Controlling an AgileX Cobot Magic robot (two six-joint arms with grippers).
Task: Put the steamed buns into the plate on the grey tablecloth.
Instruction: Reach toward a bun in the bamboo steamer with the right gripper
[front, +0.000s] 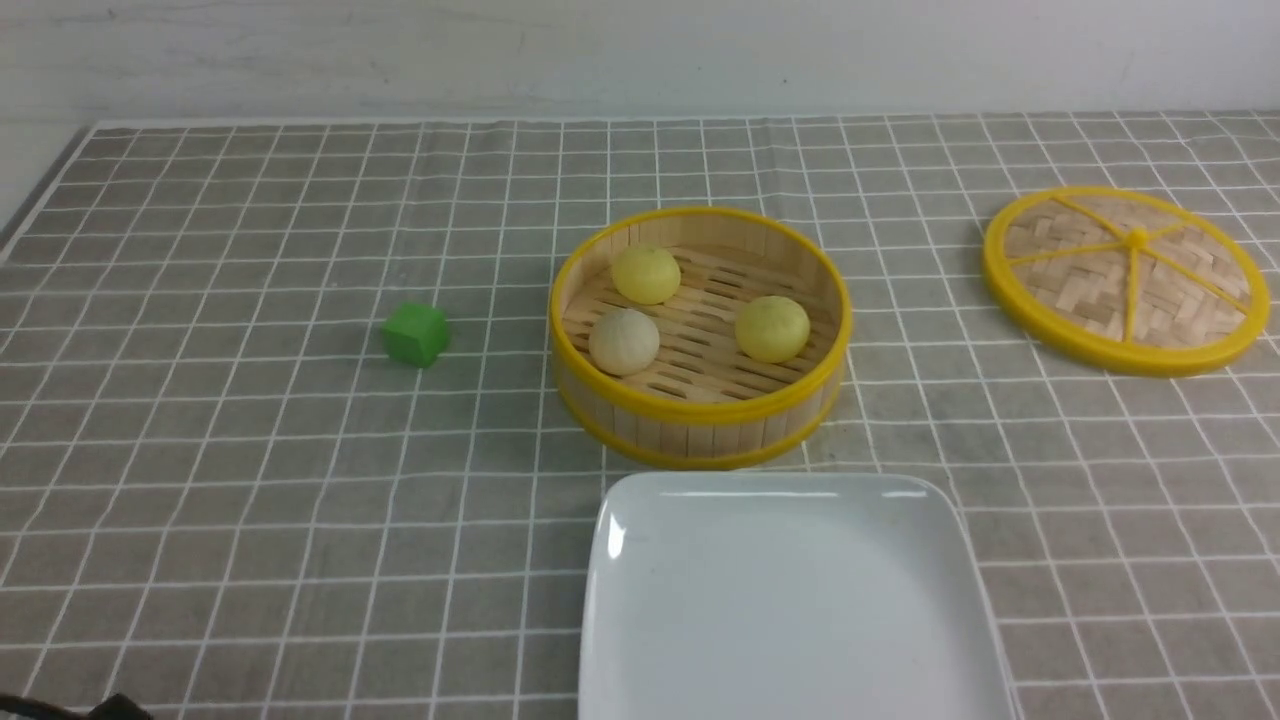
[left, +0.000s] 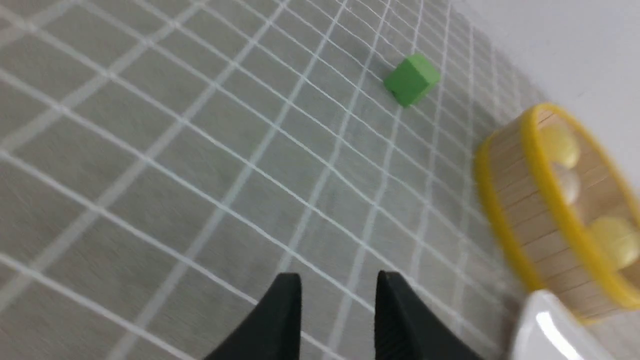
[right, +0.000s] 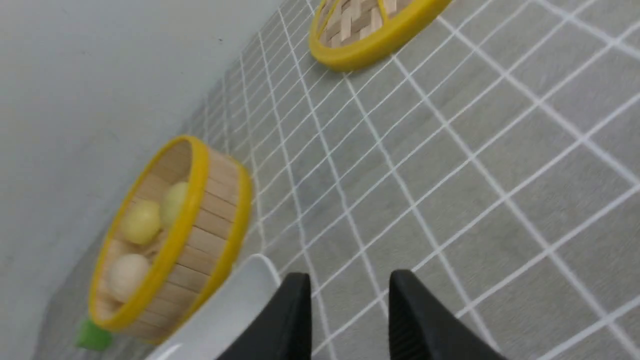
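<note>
Three steamed buns sit inside a round bamboo steamer (front: 700, 410): a pale yellow one (front: 646, 274) at the back, a beige-white one (front: 624, 341) at the left, and a second yellow one (front: 772, 328) at the right. The white plate (front: 790, 600) lies empty on the grey tablecloth (front: 250, 450), just in front of the steamer. My left gripper (left: 339, 277) hovers open over bare cloth, left of the plate's corner (left: 550, 325). My right gripper (right: 350, 276) is open too, over the cloth beside the plate (right: 225, 310). Neither gripper holds anything.
A green cube (front: 416, 334) rests on the cloth left of the steamer. The woven steamer lid (front: 1127, 280) with a yellow rim lies flat at the far right. A white wall runs behind the table's back edge.
</note>
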